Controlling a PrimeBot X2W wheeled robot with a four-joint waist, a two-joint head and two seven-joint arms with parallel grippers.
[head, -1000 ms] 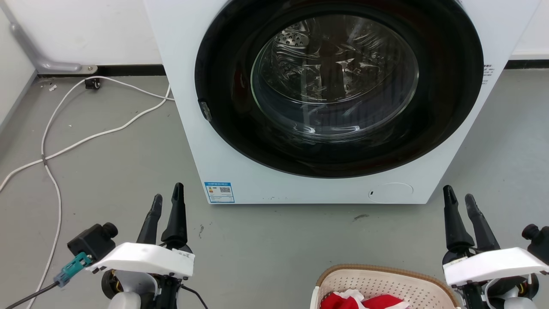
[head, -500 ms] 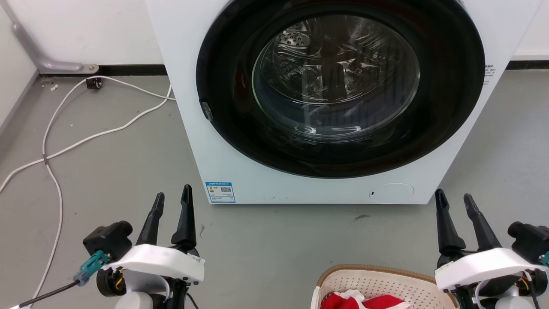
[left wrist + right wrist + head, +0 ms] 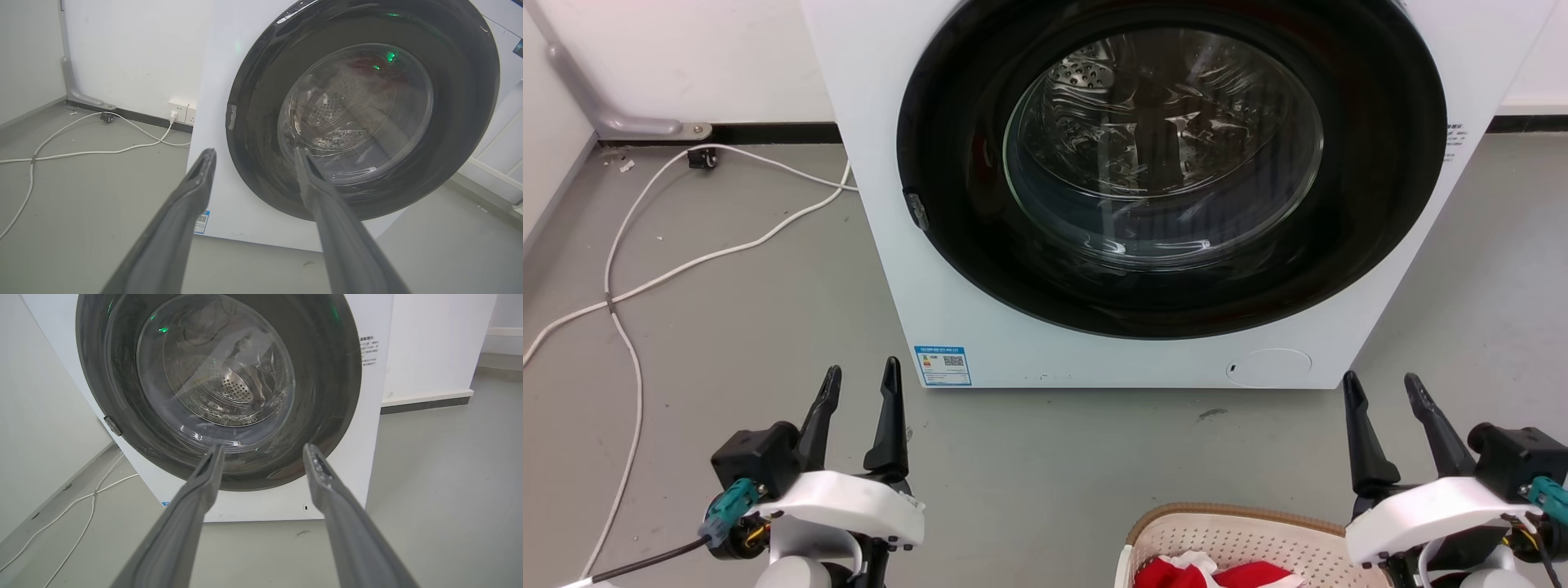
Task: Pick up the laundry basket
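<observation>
**Op:** Gripper status?

**Log:** Your left gripper point(image 3: 862, 371) is released: fingers spread, nothing between them, above bare grey floor point(image 3: 1029, 465). Your right gripper point(image 3: 1380, 380) is the same, spread and empty. In both wrist views the fingers frame the round black door point(image 3: 1168, 163) of the white washing machine point(image 3: 947, 269).

**Op:** Basket location?

**Log:** Your laundry basket point(image 3: 1241, 535) sits at the bottom edge of the head view, cut off by the frame, just left of your right wrist and in front of the machine, apart from it. Red and white cloth point(image 3: 1217, 573) lies inside. Neither gripper's fingers touch the basket. A white cable point(image 3: 686, 265) trails across the floor to your left.
</observation>
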